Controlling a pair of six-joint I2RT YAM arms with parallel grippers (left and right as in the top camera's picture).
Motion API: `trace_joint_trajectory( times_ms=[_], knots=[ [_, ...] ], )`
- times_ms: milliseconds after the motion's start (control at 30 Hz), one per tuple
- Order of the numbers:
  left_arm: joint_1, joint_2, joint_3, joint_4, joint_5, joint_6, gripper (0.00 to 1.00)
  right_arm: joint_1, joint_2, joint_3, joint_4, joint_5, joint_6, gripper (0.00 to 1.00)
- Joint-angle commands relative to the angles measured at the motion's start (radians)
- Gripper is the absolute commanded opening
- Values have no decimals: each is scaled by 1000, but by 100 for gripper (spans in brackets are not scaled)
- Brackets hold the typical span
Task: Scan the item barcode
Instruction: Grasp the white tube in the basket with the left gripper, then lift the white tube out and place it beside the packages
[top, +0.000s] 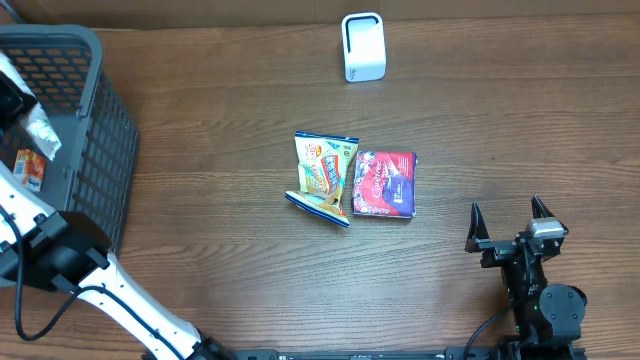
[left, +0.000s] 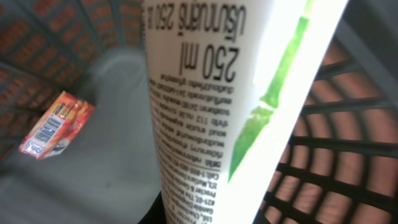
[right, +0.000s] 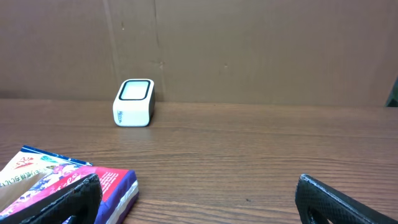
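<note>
A white tube (left: 205, 93) with a green stripe and black print fills the left wrist view. My left gripper (left: 199, 219) is shut on its lower end inside the grey basket (top: 95, 120); only a dark bit of finger shows beside it, and no barcode shows on the tube's visible face. From overhead the tube's end (top: 40, 132) pokes out over the basket. The white scanner (top: 362, 47) stands at the back of the table, also in the right wrist view as the scanner (right: 134, 102). My right gripper (top: 507, 212) rests open and holding nothing at the front right, far from the scanner.
An orange pack (left: 53, 124) with a barcode lies on the basket floor. Mid-table lie a blue-edged yellow snack bag (top: 324, 170) and a red and purple packet (top: 385, 184). The packet (right: 93, 183) sits well to the left of my right gripper.
</note>
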Motion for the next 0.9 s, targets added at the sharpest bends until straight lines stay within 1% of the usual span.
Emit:
trace_joint_trajectory(
  times_ms=[0,133,300,433,500,567,633,867],
  knots=[
    [4,-84,95,-8,63,-87,4,2,-10,-10,7,0,6,100],
    [4,-156,103,13,183,-113,4,2,-10,-10,7,0,6,100],
    [-4,-238,103,57,415,-164,4,2,-10,-10,7,0,6,100],
    [-49,-280,103,50,520,-165,4,2,-10,-10,7,0,6,100],
    [-95,-288,103,37,559,-164,4,2,-10,-10,7,0,6,100],
    [-148,-289,103,11,571,-164,4,2,-10,-10,7,0,6,100],
    [-217,-286,101,-26,549,-152,4,2,-10,-10,7,0,6,100],
    [-521,-249,99,-167,264,-148,4,2,-10,-10,7,0,6,100]
  ],
)
